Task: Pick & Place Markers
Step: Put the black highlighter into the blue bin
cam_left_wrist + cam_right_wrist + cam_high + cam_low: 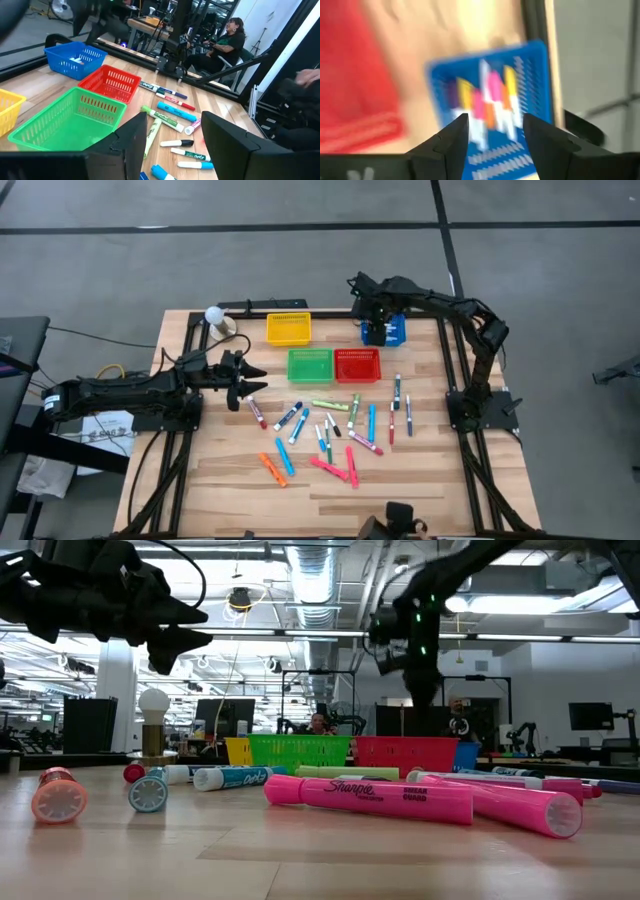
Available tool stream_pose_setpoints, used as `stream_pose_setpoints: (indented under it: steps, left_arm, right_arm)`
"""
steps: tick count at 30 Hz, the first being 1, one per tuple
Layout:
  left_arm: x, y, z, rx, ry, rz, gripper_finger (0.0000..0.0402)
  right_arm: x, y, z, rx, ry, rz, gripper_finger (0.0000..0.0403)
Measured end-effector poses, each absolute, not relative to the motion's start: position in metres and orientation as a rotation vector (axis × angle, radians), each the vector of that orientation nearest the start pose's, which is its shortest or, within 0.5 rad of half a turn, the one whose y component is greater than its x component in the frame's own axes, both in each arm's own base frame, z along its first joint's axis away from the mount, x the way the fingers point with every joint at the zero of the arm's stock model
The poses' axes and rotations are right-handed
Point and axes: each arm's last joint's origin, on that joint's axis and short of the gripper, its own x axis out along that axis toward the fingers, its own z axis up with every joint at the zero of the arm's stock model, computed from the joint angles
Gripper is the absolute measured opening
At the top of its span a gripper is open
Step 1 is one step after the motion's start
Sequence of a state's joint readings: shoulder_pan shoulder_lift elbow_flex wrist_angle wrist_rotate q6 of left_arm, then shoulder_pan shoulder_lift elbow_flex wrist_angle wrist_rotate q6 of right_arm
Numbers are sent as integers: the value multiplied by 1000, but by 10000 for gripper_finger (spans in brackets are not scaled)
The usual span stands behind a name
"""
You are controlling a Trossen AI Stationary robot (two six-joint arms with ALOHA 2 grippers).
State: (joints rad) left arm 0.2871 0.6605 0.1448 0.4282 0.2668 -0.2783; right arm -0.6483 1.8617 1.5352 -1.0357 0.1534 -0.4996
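Note:
Several markers (pixel 330 430) in pink, blue, green, red, orange and white lie flat, scattered over the middle of the wooden table. More markers (pixel 485 100) lie inside the blue basket (pixel 398 330) at the far right. My right gripper (pixel 492 132) hangs open above that basket, pointing down, with nothing between its fingers. My left gripper (pixel 256 381) hovers open and level at the table's left, left of the scattered markers and the green basket (pixel 65 120), and holds nothing.
The yellow basket (pixel 288 328), green basket (pixel 310 365) and red basket (pixel 358 365) stand at the table's far middle. A white bulb on a stand (pixel 214 315) is at the far left corner. Black frame rails (pixel 452 410) run along the sides. A person (pixel 227 37) sits beyond the table.

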Motion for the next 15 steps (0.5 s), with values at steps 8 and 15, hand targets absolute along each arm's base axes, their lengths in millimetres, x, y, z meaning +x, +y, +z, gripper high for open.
stream_pose_setpoints:
  steps: [8, 15]
  left_arm:
    - [146, 34, 188, -318, 84, 8, 186]
    - [146, 34, 189, -319, 87, -11, 187]
  right_arm:
    - [277, -181, 311, 110, 1204, -158, 176]
    - [256, -129, 357, 208, 1073, -81, 178]
